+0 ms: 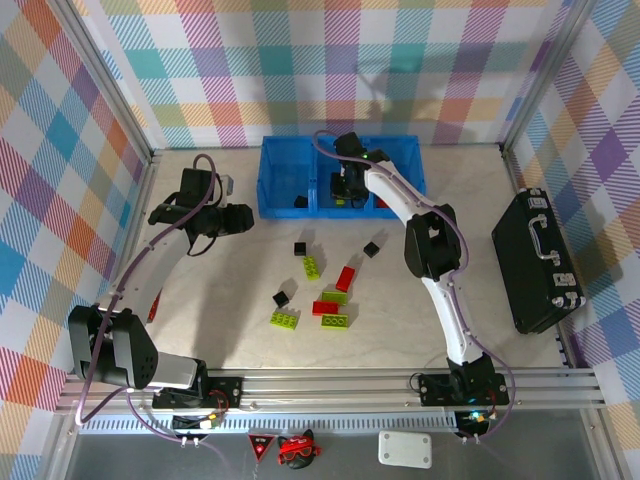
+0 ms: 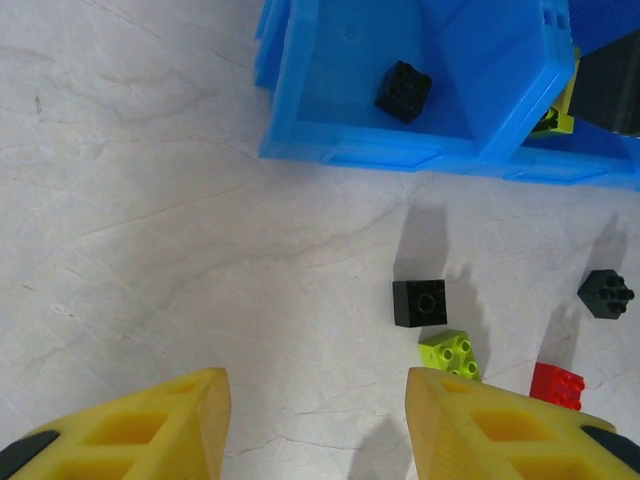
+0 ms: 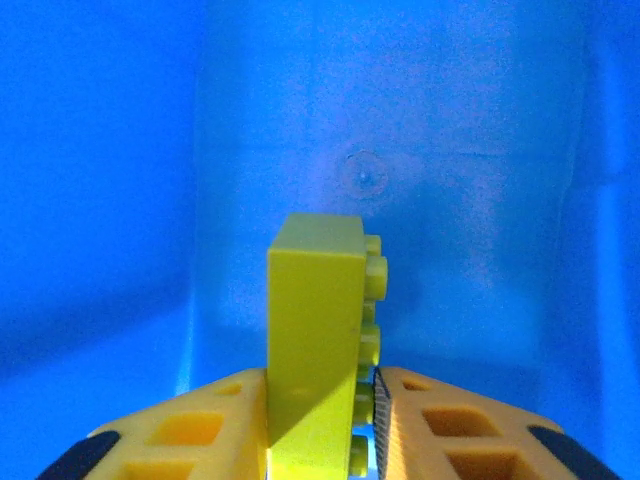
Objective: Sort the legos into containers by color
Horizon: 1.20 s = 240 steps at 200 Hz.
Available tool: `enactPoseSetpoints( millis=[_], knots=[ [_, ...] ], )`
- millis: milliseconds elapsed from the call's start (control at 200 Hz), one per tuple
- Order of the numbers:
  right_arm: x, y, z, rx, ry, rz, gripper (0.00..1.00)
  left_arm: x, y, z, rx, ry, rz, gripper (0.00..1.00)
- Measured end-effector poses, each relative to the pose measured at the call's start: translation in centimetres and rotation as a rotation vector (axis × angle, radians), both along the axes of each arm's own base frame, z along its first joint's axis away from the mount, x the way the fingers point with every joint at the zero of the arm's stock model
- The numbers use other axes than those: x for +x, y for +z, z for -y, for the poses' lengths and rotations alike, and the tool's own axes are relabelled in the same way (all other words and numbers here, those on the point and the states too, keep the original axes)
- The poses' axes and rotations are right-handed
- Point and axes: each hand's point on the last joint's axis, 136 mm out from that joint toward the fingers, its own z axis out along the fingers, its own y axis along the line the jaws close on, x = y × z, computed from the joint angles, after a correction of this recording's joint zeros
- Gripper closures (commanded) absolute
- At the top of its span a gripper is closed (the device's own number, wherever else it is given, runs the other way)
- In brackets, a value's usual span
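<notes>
One lime lego (image 3: 315, 330) is what I'm watching. It stands on edge between the fingers of my right claw (image 3: 320, 378), pinched there. Its flat back lies against the finger on the left of the wrist view and its studs press toward the dark pad of the other. Past the claw's tips I see the blue floor and walls of the middle compartment (image 3: 450, 150), so the lego is held inside that section of the blue bin (image 1: 268, 180), clear of its floor.

My left claw (image 2: 315, 380) is spread wide with nothing between its fingers, hanging over bare desk (image 2: 150, 200). Just ahead of the finger on the right of its view lies a small lime piece (image 2: 450, 352), with a black cube (image 2: 420, 302) just beside it on the far side. A red lego (image 2: 557, 385) sits close to the outer side of that same finger, and a second black piece (image 2: 606, 293) lies further out that way.

Well ahead of the left claw is the bin's left compartment (image 2: 340, 60), with a single black lego (image 2: 403, 91) resting on its floor.
</notes>
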Motion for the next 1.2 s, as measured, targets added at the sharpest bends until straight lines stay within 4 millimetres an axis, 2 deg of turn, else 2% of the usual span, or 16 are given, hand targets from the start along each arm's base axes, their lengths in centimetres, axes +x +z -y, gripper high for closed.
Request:
enactPoseSetpoints(
  millis=[160, 355, 450, 595, 700, 800, 880, 1000, 1200],
  knots=[
    [0.0, 0.0, 0.0, -0.008, 0.02, 0.007, 0.56, -0.5, -0.1, 0.4, -0.038, 0.032, -0.029, 0.5],
    [-0.2, 1.0, -0.2, -0.001, 0.048, 0.015, 0.55, -1.8, 0.5, 1.0, -0.057, 0.058, -0.042, 0.5],
    [-0.7, 2.6, -0.3, 0.014, 0.066, 0.025, 0.55, -2.3, 0.7, 1.6, -0.062, 0.066, -0.046, 0.5],
    [-1.9, 7.0, -0.5, 0.057, 0.097, 0.069, 0.55, -3.3, -0.5, 2.1, -0.06, 0.086, -0.089, 0.5],
    [-4.2, 9.7, -0.9, 0.085, 0.132, 0.082, 0.55, -4.4, -2.2, 2.2, -0.057, 0.104, -0.138, 0.5],
    [-7.1, 10.7, -1.9, 0.099, 0.186, 0.068, 0.55, -5.9, -3.9, 1.8, -0.062, 0.134, -0.182, 0.5],
    [-9.5, 10.2, -2.9, 0.098, 0.232, 0.038, 0.55, -6.9, -4.8, 1.4, -0.064, 0.153, -0.206, 0.5],
    [-13.4, 7.5, -4.3, 0.068, 0.294, -0.04, 0.54, -7.6, -5.9, 1.0, -0.067, 0.179, -0.236, 0.49],
    [-18.9, 3.4, -6.1, 0.008, 0.364, -0.15, 0.54, -7.1, -6.2, -0.8, -0.093, 0.234, -0.238, 0.49]
  ],
)
